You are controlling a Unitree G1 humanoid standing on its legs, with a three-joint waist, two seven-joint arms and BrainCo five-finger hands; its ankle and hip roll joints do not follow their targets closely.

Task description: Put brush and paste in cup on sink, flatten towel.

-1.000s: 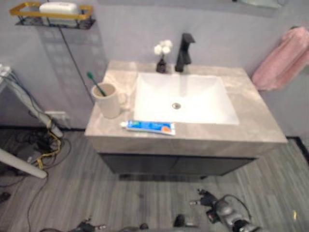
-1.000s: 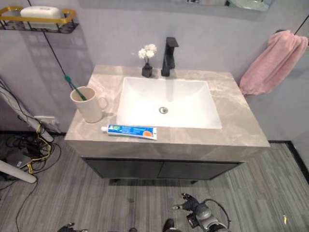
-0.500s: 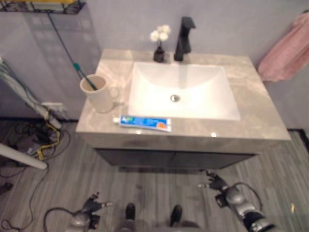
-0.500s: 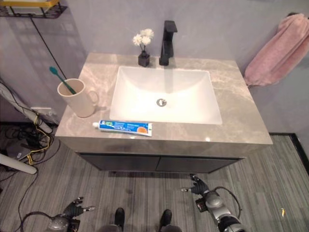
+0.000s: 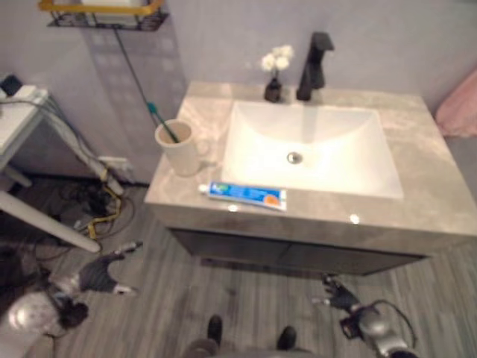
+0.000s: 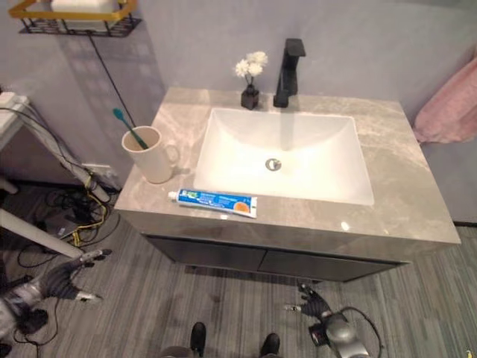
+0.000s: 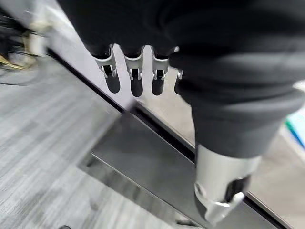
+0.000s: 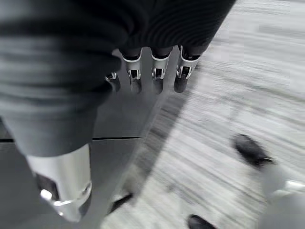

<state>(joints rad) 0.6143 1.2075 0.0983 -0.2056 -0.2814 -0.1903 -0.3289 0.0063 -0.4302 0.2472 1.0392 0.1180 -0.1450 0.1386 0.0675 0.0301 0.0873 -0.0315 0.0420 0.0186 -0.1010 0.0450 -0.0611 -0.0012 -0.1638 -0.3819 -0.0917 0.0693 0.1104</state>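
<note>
Worktop [image 6: 402,201]: grey marbled slab over a dark cabinet [image 6: 223,257], standing on a grey plank floor [image 6: 238,306].

Sink [image 6: 298,142]: white rectangular basin sitting in the middle of the worktop, a black tap [image 6: 289,61] rising at its rear edge.

Towel [image 6: 451,108]: pink, hanging bunched against the wall past the worktop's right end.

Shelf [image 6: 74,16]: yellow-railed wire rack hanging on the wall up at the left, carrying a white object.

Cup [image 6: 149,155]: cream mug standing upright on the worktop just left of the sink, handle pointing toward the basin.

Paste [image 6: 213,201]: blue and white tube lying flat along the worktop's front edge, near the cup, in front of the sink's left corner.

Brush [image 6: 128,127]: green-handled, leaning in the cup with its end sticking out to the upper left.

Vase [image 6: 250,95]: small and dark, holding white flowers just left of the tap.

My left robot hand [image 5: 100,270]: hanging low over the floor, well apart from the worktop, fingers spread and holding nothing.

My right robot hand [image 6: 314,302]: hanging low in front of the cabinet, fingers relaxed and holding nothing.
</note>
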